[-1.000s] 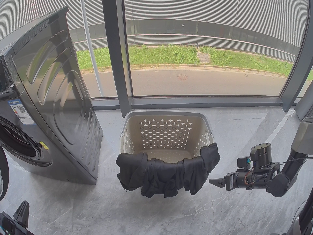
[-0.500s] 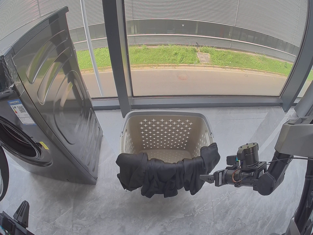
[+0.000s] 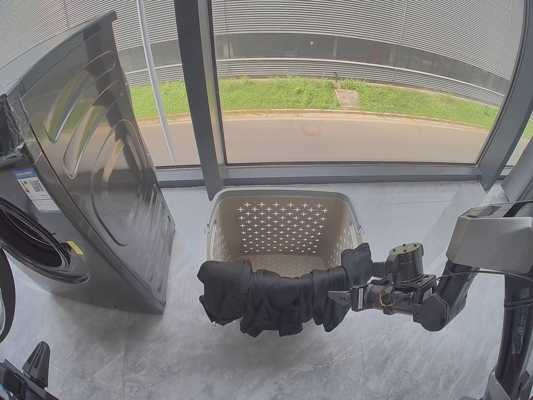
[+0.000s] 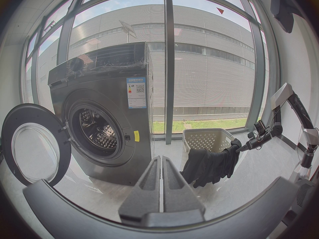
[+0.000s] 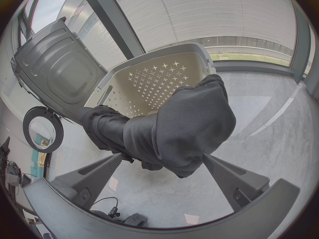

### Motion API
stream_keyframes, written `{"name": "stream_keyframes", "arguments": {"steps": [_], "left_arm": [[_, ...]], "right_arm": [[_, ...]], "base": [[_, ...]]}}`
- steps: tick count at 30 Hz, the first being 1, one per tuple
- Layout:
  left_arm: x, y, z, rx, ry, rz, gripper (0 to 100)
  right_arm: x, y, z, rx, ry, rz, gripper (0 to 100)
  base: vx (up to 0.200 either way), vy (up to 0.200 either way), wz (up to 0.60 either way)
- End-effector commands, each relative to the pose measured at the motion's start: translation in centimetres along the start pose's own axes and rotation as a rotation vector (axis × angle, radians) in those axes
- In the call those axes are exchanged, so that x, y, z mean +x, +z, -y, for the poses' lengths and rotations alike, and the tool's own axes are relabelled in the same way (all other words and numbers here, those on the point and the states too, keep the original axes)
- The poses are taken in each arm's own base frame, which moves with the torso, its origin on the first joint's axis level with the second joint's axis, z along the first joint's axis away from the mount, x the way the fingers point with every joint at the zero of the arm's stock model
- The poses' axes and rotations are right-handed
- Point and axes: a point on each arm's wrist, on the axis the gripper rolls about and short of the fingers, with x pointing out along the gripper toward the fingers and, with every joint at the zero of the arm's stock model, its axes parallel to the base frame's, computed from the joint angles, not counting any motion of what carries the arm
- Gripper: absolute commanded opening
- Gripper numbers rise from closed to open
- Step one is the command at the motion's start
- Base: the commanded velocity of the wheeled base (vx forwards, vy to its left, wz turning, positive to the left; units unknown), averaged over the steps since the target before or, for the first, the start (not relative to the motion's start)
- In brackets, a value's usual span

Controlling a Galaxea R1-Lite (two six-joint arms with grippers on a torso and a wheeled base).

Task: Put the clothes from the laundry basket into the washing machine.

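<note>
- Sitting near left, the left gripper [image 4: 161,161] has its fingers pressed together.
- Right gripper [image 3: 335,297], fingers spread, straddles the right end of the black clothes [image 3: 272,301].
- Clothes drape over the laundry basket's [image 3: 283,194] near rim.
- Washing machine [image 3: 94,184] stands left, door open.

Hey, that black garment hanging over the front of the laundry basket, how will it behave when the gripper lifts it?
Probably floppy: the black garment sags in folds over the laundry basket rim, so it would likely dangle and trail. Its thin, mesh-like fabric suggests it is light. Being draped over the rim, it might drag on the thin-walled basket and shift it.
</note>
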Motion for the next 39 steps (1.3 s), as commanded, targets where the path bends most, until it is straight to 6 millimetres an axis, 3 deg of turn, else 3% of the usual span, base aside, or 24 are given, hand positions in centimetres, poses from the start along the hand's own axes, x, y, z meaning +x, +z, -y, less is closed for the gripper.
{"name": "stream_keyframes", "arguments": {"steps": [1, 8, 9, 32, 33, 39], "left_arm": [[0.0, -0.5, 0.0, 0.000, 0.001, -0.001, 0], [0.0, -0.5, 0.0, 0.000, 0.001, 0.000, 0], [0.0, -0.5, 0.0, 0.000, 0.001, 0.000, 0], [0.0, -0.5, 0.0, -0.002, 0.003, 0.000, 0], [0.0, -0.5, 0.0, -0.002, 0.003, -0.001, 0], [0.0, -0.5, 0.0, -0.002, 0.003, 0.000, 0]], "right_arm": [[0.7, 0.1, -0.1, -0.002, 0.005, 0.007, 100], [1.3, 0.0, -0.2, -0.003, 0.000, 0.008, 100], [1.3, 0.0, -0.2, -0.003, 0.000, 0.008, 0], [-0.4, -1.3, -0.2, -0.017, 0.015, 0.060, 0], [-0.4, -1.2, -0.2, -0.017, 0.018, 0.072, 100], [-0.3, -1.1, -0.1, -0.016, 0.012, 0.074, 100]], "base": [[0.000, 0.000, 0.00], [0.000, 0.000, 0.00], [0.000, 0.000, 0.00], [0.000, 0.000, 0.00], [0.000, 0.000, 0.00], [0.000, 0.000, 0.00]]}}
